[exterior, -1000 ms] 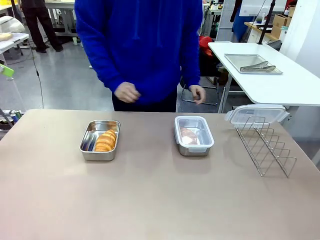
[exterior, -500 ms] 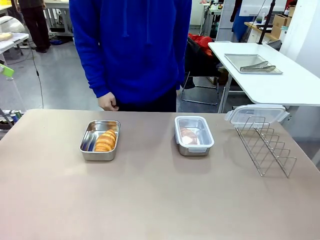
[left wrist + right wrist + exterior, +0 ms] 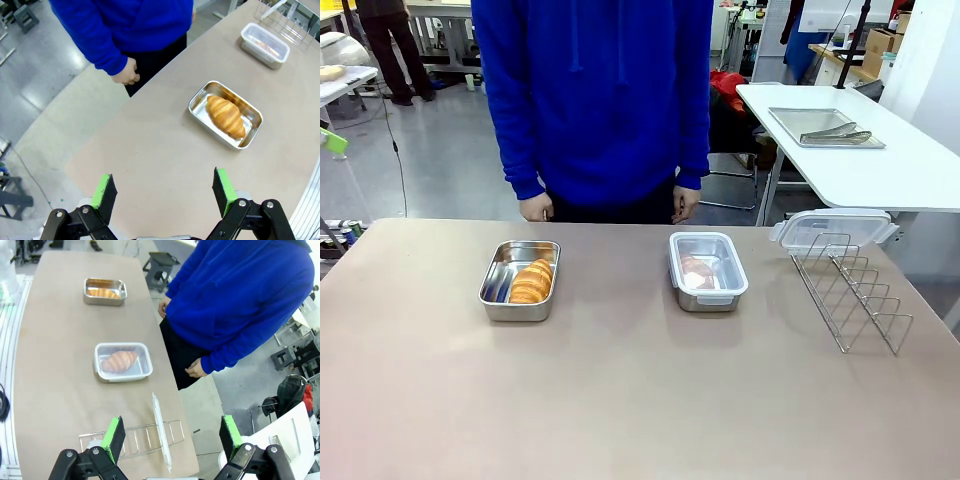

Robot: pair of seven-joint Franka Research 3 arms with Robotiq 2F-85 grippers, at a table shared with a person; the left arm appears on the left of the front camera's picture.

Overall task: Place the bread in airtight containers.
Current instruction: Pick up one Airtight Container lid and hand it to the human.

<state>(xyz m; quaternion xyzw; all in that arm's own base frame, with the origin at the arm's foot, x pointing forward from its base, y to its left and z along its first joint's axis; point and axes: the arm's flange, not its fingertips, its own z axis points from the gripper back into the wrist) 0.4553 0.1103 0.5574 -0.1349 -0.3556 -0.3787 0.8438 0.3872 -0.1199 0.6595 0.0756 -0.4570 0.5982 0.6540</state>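
Croissants sit one per tin: I see the left tin [image 3: 520,279] uncovered with a croissant [image 3: 532,282] inside, and the right tin [image 3: 708,270] sealed under its clear lid over the other croissant [image 3: 119,360]. A spare lid [image 3: 832,228] leans on the wire rack [image 3: 852,290] near the tabletop's [image 3: 620,400] right edge. Both my left tool [image 3: 165,192] and right tool [image 3: 172,437] hang wide and empty, the left before bare tabletop, the right before the wire rack and spare lid, the person's hands [image 3: 536,208] at the far edge.

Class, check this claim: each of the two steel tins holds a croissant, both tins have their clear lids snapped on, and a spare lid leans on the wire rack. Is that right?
Not quite. Only the right-hand tin is lidded. The left-hand tin is open, its croissant bare, as the left wrist view shows. Each tin does hold a croissant, and the spare lid does lean on the wire rack.
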